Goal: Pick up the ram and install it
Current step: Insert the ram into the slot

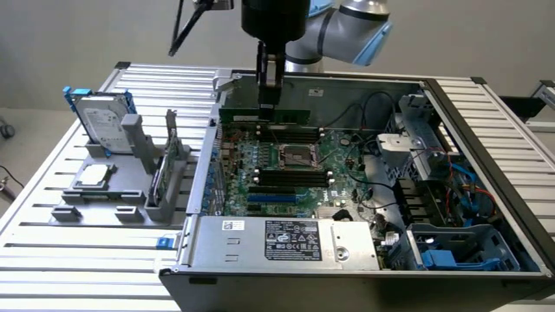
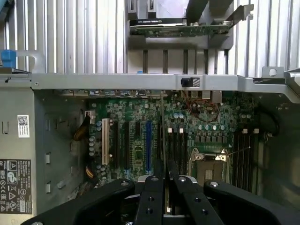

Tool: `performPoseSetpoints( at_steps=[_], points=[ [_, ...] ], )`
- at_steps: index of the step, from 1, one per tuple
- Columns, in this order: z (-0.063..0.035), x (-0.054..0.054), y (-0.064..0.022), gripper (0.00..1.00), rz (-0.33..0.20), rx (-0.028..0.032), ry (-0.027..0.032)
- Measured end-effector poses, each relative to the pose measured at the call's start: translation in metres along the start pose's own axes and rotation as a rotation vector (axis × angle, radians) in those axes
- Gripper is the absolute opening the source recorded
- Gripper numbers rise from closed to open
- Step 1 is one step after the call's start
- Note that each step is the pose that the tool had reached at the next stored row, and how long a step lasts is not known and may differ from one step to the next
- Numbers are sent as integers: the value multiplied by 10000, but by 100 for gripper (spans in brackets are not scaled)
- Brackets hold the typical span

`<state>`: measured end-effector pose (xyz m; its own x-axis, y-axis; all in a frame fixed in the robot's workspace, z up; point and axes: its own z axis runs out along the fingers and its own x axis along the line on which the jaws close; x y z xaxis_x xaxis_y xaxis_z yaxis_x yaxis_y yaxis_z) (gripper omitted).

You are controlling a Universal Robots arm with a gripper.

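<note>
The hand [image 1: 270, 97] was pinched almost shut on the ram [image 1: 290, 116], holding its top edge mid-length, with the stick on edge right over the motherboard [image 1: 347, 162] slots. Light and stiff but fragile, I'd guess. Grab the edges only, never the chips.

Arm [image 1: 340, 26]: silver-grey tubes, light-blue joint cap [image 1: 375, 40], black cylindrical wrist [image 1: 273, 16]. Fingers [image 2: 151, 201]: matte black, slim, studded with round screws.
</note>
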<state>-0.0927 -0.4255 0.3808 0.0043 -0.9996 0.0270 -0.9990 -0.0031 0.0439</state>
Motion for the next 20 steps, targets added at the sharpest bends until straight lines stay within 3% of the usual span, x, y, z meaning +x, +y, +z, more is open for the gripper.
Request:
performPoseSetpoints(
  at_steps=[6, 14, 20],
  points=[
    [100, -20, -237, 14, 45, -4, -3],
    [238, -108, -333, 14, 75, -9, -34],
    [341, -162, -392, 14, 84, -8, -160]
  ],
)
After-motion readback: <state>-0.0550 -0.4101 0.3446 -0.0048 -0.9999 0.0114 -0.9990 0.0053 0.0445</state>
